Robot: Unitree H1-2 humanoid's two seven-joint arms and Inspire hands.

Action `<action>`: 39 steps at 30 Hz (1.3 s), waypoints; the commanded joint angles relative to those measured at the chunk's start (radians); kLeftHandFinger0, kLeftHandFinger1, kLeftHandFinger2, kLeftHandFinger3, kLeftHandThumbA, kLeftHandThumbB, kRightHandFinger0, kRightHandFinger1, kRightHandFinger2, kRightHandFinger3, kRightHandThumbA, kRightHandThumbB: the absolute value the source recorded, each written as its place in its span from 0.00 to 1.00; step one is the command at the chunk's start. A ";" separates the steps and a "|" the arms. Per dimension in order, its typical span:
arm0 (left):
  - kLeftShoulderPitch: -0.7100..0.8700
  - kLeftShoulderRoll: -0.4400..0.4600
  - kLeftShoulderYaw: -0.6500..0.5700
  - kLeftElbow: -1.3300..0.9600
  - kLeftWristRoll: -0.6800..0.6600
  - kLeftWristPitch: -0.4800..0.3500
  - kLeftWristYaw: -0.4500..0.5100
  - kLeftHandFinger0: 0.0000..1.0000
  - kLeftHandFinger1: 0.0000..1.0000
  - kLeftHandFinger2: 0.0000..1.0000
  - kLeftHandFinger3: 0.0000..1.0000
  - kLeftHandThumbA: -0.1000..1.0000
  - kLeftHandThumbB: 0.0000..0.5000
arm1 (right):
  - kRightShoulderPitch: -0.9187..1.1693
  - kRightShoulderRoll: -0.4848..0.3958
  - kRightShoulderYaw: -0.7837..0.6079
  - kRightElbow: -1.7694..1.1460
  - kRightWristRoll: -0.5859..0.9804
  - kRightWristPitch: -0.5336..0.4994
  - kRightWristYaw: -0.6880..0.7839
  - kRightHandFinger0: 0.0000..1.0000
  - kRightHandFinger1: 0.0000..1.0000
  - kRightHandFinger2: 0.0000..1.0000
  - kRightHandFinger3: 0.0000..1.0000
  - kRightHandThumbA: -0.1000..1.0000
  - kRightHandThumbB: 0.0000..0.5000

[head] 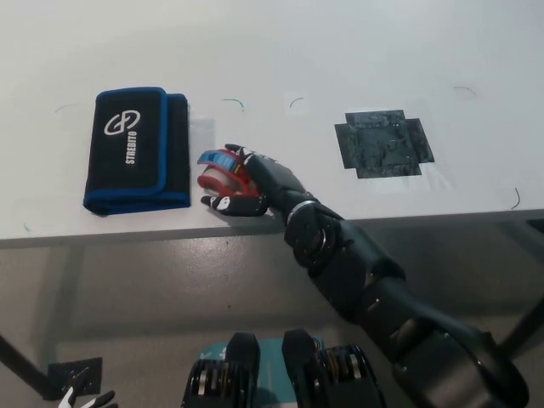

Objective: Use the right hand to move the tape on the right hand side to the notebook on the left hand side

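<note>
Grey floor fills the bottom of the frame, with the white left hand [85, 399] barely peeking in at the lower-left corner; can't tell its finger state. Above that, the white tabletop [357, 51] spans the upper half. Black right arm comes up from the lower right, and the black right hand [246, 185] sits near the table's front edge at centre-left, fingers wrapped around the red tape roll with a blue label [223, 169]. Tape is in that grasp, just right of the black fabric-covered notebook with blue trim and white logo [136, 149], close to its right edge but not over it. Whether the tape is lifted or sliding on the surface is unclear. Dark square patch on the table [384, 143], centre-right, is bare.

Progress: grasp done, transport mostly done. Left: the last bit leftward to beside the notebook, release.
</note>
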 commanded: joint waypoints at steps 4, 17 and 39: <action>0.014 0.016 0.000 -0.039 -0.002 -0.011 -0.009 0.82 0.82 0.83 1.00 0.82 0.25 | -0.028 0.038 0.020 -0.009 0.002 -0.039 0.063 1.00 1.00 1.00 1.00 0.89 1.00; 0.016 0.016 0.000 -0.036 -0.005 -0.011 -0.012 0.82 0.82 0.83 1.00 0.81 0.26 | -0.080 -0.028 -0.026 -0.013 0.040 -0.102 0.079 1.00 1.00 1.00 1.00 0.90 1.00; 0.026 0.016 0.000 -0.020 -0.004 -0.005 -0.010 0.80 0.79 0.76 1.00 0.82 0.28 | 0.089 -0.311 -0.117 -0.748 0.069 0.012 0.242 1.00 1.00 1.00 1.00 0.80 0.99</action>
